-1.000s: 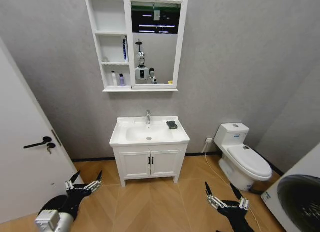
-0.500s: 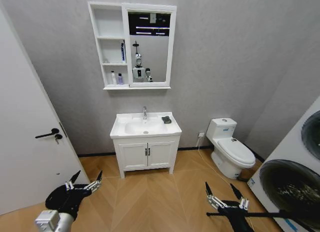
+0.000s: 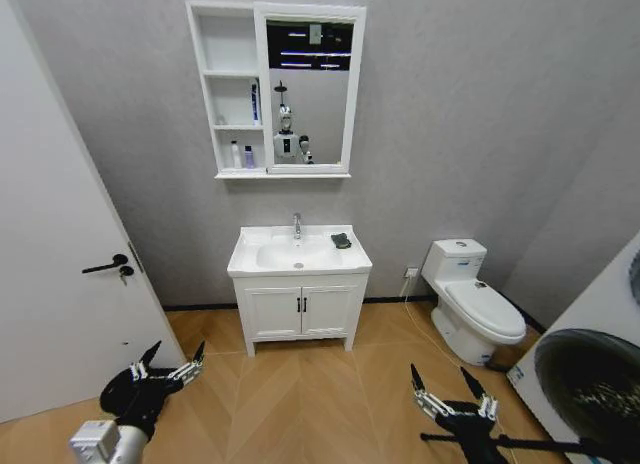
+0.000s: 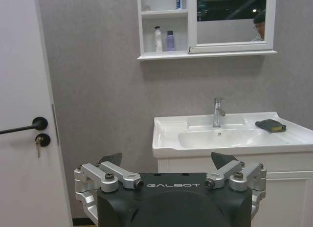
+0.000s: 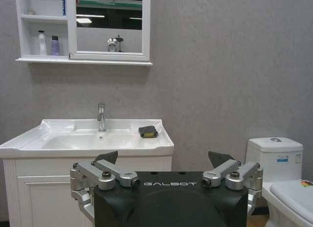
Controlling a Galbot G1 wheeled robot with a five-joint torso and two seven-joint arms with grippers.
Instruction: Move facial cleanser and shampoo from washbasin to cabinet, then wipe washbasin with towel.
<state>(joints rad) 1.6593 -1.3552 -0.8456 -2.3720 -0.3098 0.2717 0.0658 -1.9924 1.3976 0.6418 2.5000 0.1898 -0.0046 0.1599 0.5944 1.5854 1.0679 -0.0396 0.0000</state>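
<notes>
Before the washbasin (image 3: 298, 254), left claw (image 3: 166, 362) and right claw (image 3: 450, 390) hang low, both spread wide, empty.

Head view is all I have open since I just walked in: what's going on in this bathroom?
Nothing is being handled. The robot stands back from the washbasin, both arms low: left gripper and right gripper open and empty. Two bottles stand on the cabinet's bottom shelf, a blue tube above them. The dark towel lies on the washbasin's right side, beside the faucet.
</notes>
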